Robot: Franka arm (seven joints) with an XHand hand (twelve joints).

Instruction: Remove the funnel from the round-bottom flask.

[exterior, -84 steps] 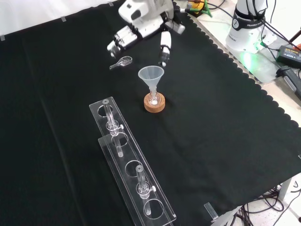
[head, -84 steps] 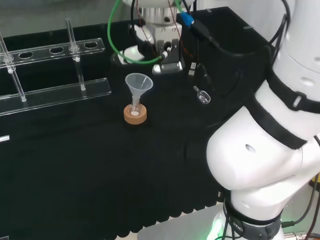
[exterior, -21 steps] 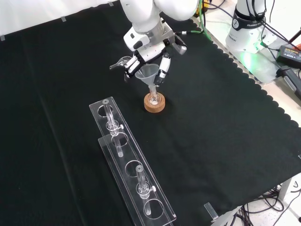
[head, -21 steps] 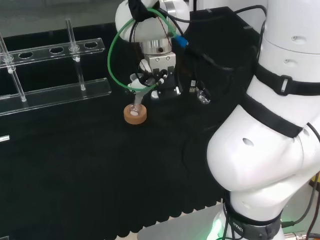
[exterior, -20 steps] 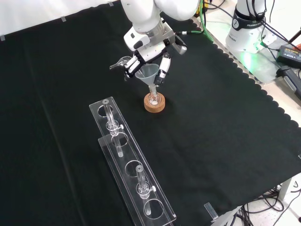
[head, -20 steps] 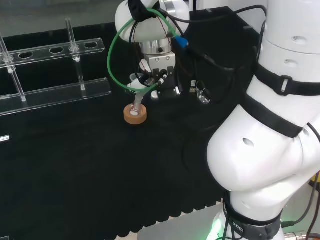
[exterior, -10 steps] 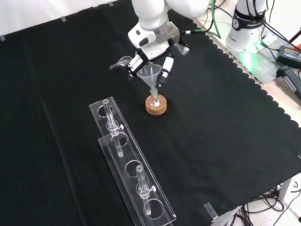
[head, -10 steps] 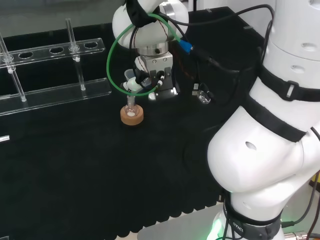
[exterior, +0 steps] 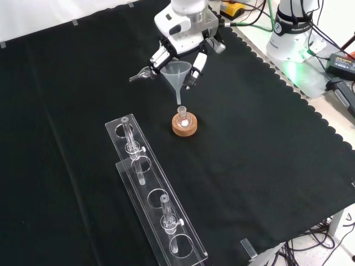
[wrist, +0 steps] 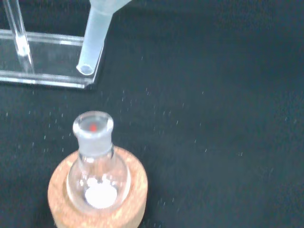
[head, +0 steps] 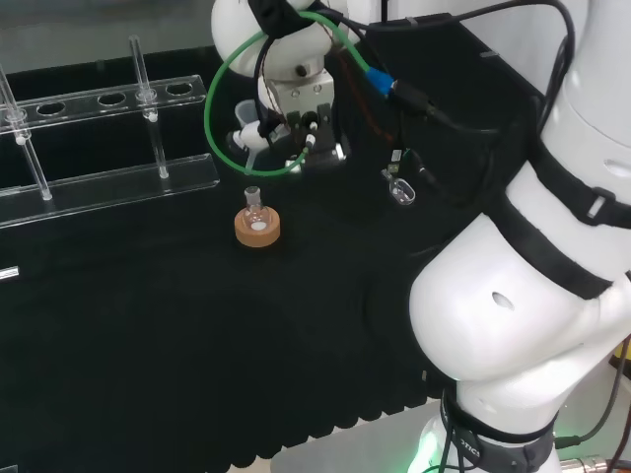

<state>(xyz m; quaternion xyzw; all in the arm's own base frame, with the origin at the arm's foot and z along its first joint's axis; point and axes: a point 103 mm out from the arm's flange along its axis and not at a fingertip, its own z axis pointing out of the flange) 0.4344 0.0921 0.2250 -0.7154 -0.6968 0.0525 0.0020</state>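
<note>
In the front view the hand is shut on the clear funnel, its fingers curled round the cone. The funnel hangs free in the air, its stem tip a little above the neck of the small round-bottom flask. The flask stands upright in a cork ring with a bit of white powder inside. From the head view the hand is above and behind the flask on its cork ring. Close up in the wrist view, the funnel stem is clear of the flask mouth.
A clear test-tube rack with two tubes lies in front of the flask in the front view, and it stands at the left in the head view. A small clear scoop lies beside the hand on the cloth.
The hand came down, closed round the funnel's cone and has lifted it straight up out of the flask neck. The flask and cork ring shifted slightly on the cloth.
</note>
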